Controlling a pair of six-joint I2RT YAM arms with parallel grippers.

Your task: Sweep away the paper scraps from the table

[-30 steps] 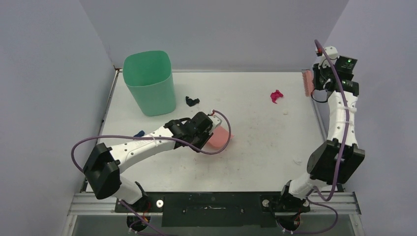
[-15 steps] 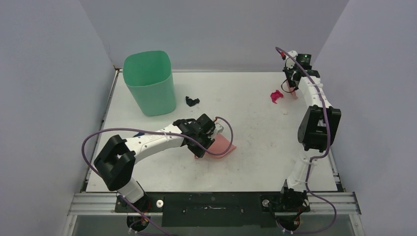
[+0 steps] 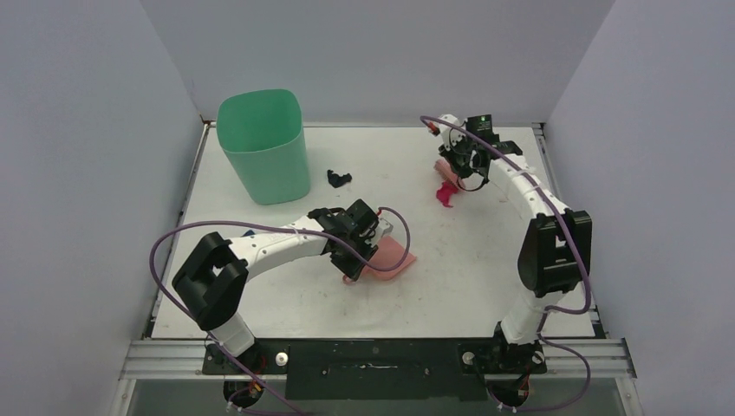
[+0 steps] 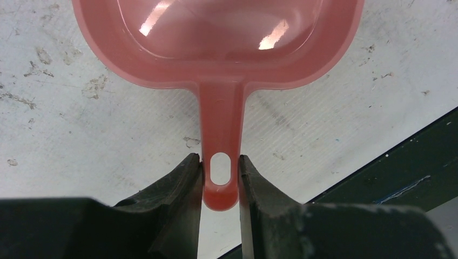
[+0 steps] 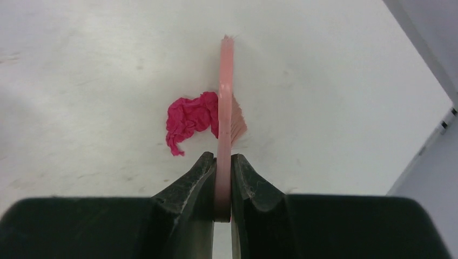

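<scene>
The magenta paper scrap (image 5: 189, 121) lies on the white worktop (image 3: 485, 260), in the far right part of it. It touches the bristles of the pink brush (image 5: 225, 97) and, in the right wrist view, it sits on the left side of the brush. The right fingers (image 5: 202, 167) are pinching the thin handle of this brush between them. The brush stands on its edge, with the bristles down at the worktop.

A black paper scrap (image 3: 338, 178) lies well apart from the magenta one, near the green bin (image 3: 264, 147), which stands upright in the far left part of the worktop.

Closer to the middle of the worktop is the pink dustpan (image 4: 216, 38), between the two scraps and nearer to the arm bases than both. The left fingers (image 4: 189, 178) are pinching its handle from both sides, at the end where the hanging hole is. The pan points away from the left fingers.
</scene>
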